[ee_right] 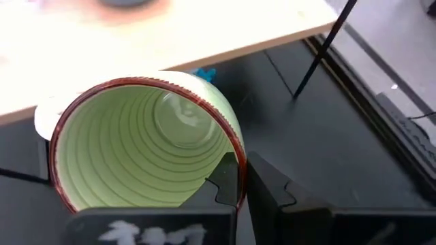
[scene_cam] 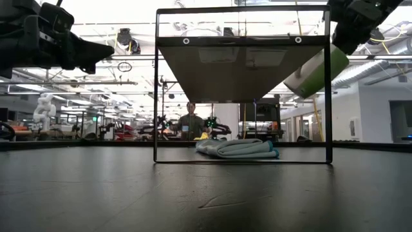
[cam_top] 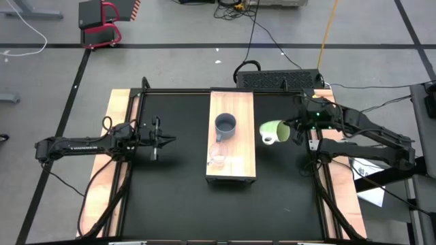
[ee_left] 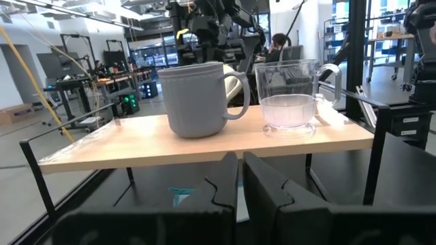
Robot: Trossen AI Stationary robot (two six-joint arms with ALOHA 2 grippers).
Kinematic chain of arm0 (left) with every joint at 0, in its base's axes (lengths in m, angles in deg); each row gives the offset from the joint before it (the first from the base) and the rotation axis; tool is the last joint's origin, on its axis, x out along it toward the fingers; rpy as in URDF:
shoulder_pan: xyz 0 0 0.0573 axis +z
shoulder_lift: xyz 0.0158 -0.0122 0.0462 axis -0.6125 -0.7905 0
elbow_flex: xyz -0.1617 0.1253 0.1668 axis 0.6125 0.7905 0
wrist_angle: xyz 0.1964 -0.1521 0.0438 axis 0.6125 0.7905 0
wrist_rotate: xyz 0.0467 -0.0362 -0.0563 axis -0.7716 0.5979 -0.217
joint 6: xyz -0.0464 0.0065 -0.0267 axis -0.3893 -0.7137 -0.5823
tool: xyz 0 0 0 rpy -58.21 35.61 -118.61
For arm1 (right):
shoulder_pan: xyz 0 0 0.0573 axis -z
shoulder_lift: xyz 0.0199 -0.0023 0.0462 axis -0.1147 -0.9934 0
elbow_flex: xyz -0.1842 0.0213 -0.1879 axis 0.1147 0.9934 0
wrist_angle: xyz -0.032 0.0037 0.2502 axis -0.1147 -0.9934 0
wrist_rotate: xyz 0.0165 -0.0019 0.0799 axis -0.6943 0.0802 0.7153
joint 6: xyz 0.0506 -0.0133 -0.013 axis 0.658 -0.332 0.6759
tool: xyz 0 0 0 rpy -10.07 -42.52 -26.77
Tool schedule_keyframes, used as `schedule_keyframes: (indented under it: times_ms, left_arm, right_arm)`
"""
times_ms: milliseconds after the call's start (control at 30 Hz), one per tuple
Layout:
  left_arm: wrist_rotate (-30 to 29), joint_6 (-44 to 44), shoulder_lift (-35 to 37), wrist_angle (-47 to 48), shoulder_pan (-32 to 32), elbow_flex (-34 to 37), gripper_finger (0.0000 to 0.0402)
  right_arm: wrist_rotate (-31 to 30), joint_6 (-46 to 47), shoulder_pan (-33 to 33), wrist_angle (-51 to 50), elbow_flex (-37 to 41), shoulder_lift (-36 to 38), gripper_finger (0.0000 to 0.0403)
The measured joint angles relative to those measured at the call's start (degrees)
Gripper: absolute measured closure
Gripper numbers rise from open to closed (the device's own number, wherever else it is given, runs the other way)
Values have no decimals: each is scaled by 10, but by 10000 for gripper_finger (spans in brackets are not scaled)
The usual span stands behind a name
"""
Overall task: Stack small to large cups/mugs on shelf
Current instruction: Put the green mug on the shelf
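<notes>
We see the right gripper (cam_top: 294,129) at the right middle of the high view, reaching in from the right side with its arm bent. Its fingers are clamped on the rim of the green mug (cam_top: 275,131), one finger inside and one outside. The mug is tipped on its side, up off the table, just right of the shelf (cam_top: 231,171), and we see its pale handle on the side near the shelf. In the low view it hangs tilted at the upper right. The blue-grey mug (cam_top: 225,125) stands upright on the shelf, with the clear glass cup (cam_top: 217,156) below it in the high view. The left gripper (cam_top: 163,140) waits at the left middle, stretched toward the shelf, fingers nearly together.
</notes>
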Motion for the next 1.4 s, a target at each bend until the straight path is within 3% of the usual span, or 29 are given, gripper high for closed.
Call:
schedule_keyframes:
  times_ms: [433,833,1133,1400]
  left_arm:
    - [0,-2,0,2,0,0,376]
    - [0,7,0,2,0,0,376]
    - [0,9,0,2,0,0,376]
    - [0,8,0,2,0,0,376]
  right_arm:
    - [-26,-14,1,65,-3,32,400]
    - [-20,-29,74,124,-138,-36,400]
    - [100,-75,147,142,-244,-144,400]
    - [187,-84,220,60,-368,-277,400]
